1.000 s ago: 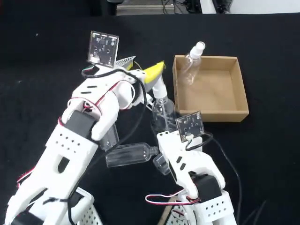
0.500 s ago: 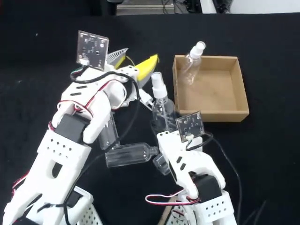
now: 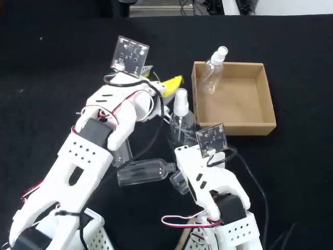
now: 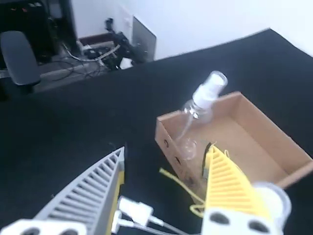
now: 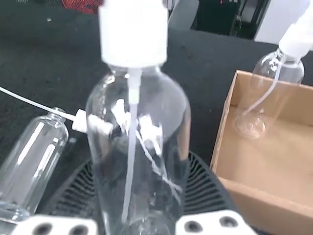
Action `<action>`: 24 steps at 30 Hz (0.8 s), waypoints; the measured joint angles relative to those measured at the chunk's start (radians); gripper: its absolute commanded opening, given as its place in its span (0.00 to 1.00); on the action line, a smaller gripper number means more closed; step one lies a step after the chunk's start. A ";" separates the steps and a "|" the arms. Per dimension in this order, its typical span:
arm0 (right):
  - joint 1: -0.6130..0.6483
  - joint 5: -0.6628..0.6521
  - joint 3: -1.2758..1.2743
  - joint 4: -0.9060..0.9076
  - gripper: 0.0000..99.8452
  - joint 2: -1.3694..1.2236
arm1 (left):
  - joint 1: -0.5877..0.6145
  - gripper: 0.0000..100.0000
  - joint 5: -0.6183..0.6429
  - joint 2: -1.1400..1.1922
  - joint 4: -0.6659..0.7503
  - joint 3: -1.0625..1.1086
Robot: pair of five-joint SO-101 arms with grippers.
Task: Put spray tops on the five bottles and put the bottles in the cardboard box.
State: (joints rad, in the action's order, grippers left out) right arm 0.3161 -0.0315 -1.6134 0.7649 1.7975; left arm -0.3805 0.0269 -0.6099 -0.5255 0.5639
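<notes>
— Where is the cardboard box (image 3: 244, 128) found?
— On the counter (image 3: 291, 52), one topped bottle (image 3: 212, 73) leaned inside.
— And the upright bottle (image 3: 182, 124)?
— Beside the box, clasped by the right gripper (image 5: 139, 193); the left gripper (image 4: 165, 152) is held spread near its spray top (image 3: 181, 100).

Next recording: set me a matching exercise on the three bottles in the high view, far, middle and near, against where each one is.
1. far bottle
2. middle bottle
3. near bottle

a. lying on the table, neck open
b. leaning in a corner of the cardboard box
c. upright, gripped by the right end effector

Pairs: 1-b, 2-c, 3-a.
</notes>
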 measured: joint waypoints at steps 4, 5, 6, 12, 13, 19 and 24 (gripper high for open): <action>0.000 0.000 0.000 0.000 0.01 0.000 | -0.026 0.25 -0.002 -0.054 -0.032 0.003; 0.000 0.000 0.000 0.000 0.01 0.000 | -0.026 0.25 -0.002 -0.068 -0.032 0.005; 0.002 0.000 0.000 0.000 0.01 0.000 | -0.026 0.25 -0.002 -0.081 -0.032 0.006; 0.005 0.000 0.002 0.003 0.01 0.000 | 0.094 0.25 -0.002 -0.146 -0.032 0.012; 0.003 0.000 0.011 0.015 0.01 0.000 | 0.126 0.25 -0.002 -0.158 -0.043 0.021; -0.166 -0.003 0.101 0.118 0.01 0.000 | 0.218 0.25 -0.002 -0.238 -0.178 0.147; -0.431 0.002 0.150 0.117 0.01 0.000 | 0.218 0.25 -0.002 -0.296 -0.126 0.384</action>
State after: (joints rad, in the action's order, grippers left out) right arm -0.1151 -0.0299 -1.4630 0.8815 1.7975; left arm -0.1626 0.0253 -0.9060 -0.6513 0.9475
